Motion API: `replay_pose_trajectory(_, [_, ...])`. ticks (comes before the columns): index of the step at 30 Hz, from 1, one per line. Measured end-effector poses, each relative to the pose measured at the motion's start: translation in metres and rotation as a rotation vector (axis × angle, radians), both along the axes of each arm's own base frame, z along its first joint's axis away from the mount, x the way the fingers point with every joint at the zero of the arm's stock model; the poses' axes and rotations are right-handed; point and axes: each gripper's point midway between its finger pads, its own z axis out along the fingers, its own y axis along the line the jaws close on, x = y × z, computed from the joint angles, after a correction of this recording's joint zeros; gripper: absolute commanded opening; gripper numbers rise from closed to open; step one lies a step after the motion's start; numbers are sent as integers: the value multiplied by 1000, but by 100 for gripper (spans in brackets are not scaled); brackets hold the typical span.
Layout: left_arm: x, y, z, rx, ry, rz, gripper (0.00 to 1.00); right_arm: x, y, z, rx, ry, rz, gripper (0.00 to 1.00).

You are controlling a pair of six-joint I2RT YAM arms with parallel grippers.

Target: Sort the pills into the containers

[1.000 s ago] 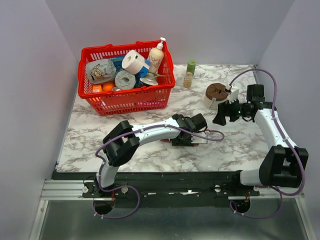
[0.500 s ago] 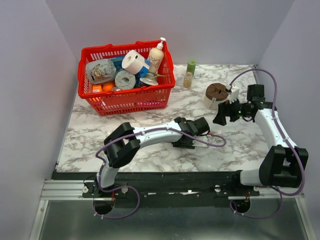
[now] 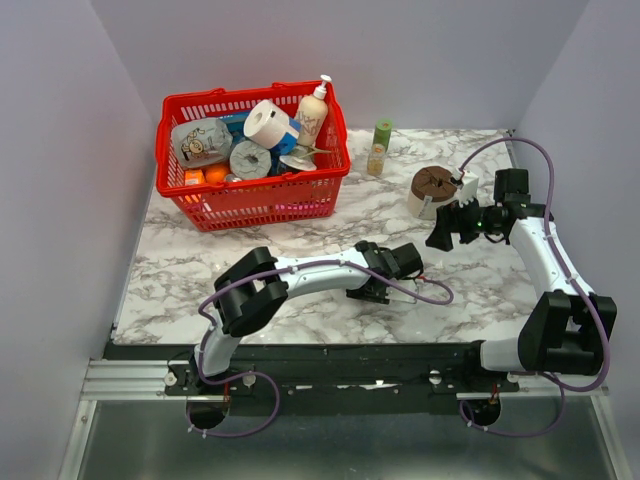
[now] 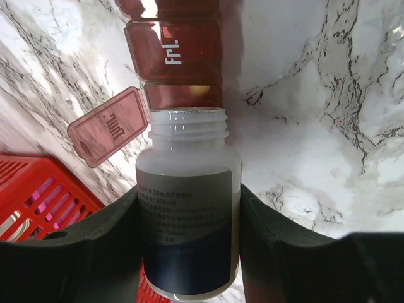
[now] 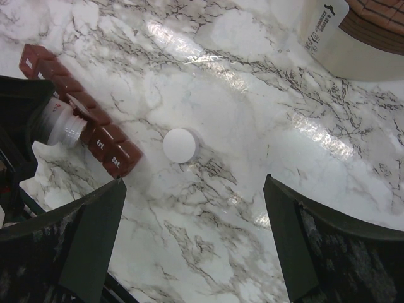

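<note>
Bottle point(image 4: 189, 214) mouth over containers point(image 4: 173, 53), cap point(image 5: 181, 145) beside.

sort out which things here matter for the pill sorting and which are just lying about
Job: white pill bottle, red-brown pill organizer, white cap.
Lying about: red basket, green-capped bottle, cream tub.

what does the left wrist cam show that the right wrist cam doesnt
Only left wrist: the flipped-open compartment lid and the red basket. Only right wrist: a white cap lying loose on the marble table, and the cream tub. Both: the white bottle held in the left end effector, its mouth at the dark red containers strip.
</note>
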Motion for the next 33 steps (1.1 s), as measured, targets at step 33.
replay_pose_trajectory(33, [7, 3, 3, -1, -26, 20, 0, -1, -1, 0, 8, 2, 2, 100])
